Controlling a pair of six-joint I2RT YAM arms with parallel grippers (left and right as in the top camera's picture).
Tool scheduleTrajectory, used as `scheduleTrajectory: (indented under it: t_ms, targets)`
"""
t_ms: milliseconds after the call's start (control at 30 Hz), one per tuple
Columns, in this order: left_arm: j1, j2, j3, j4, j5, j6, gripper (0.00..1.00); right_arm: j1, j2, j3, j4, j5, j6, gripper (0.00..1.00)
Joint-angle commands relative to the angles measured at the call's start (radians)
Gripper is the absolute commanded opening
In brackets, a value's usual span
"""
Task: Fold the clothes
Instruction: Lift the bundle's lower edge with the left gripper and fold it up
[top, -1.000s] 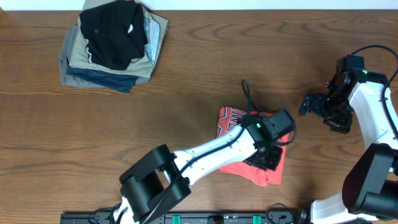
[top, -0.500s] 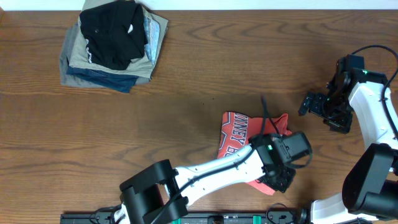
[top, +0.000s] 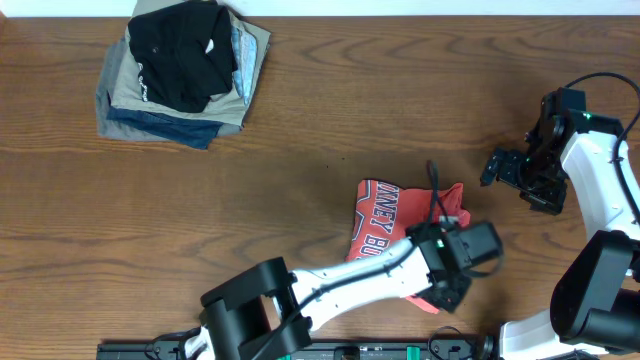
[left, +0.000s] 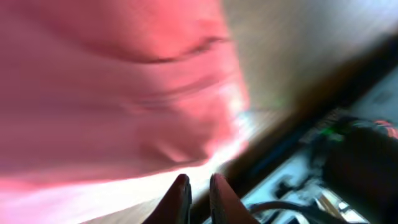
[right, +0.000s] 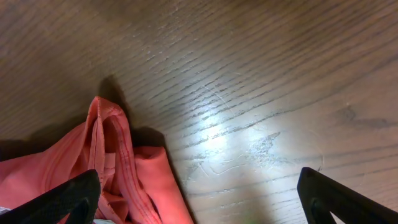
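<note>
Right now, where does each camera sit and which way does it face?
Overhead: fixed above the table, looking down; shows left arm, right arm, T-shirt, folded stack.
Left wrist: behind the left tool, close on blurred T-shirt; its two fingers show.
Right wrist: behind the right tool, angled down at table; its spread fingers show.
Shared: the T-shirt.

a brown wooden table (top: 300, 150) with clear grain fills the view – a thin white strip (top: 400, 6) runs along its far edge. a pile of folded garments (top: 180, 75) lies near the far left corner. light from above leaves a pale glare (right: 217, 140) on the wood.
</note>
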Motion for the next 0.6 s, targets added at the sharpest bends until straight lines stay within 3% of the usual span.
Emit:
scheduleTrajectory:
  t_ms: [0,200,567]
  targets:
    - [0.085,-0.061,-0.002,-0.037,-0.089,0.000,0.14,-0.003,-0.003,0.010,0.000,-0.004,-0.003,0.99]
    - [0.196,-0.056,-0.002,-0.049,-0.087,-0.001,0.14,-0.003,-0.003,0.010,0.000,-0.004,-0.003,0.99]
    - [0.205,0.045,-0.040,-0.106,-0.095,-0.101,0.15,-0.003,-0.003,0.010,0.000,-0.004,-0.003,0.99]
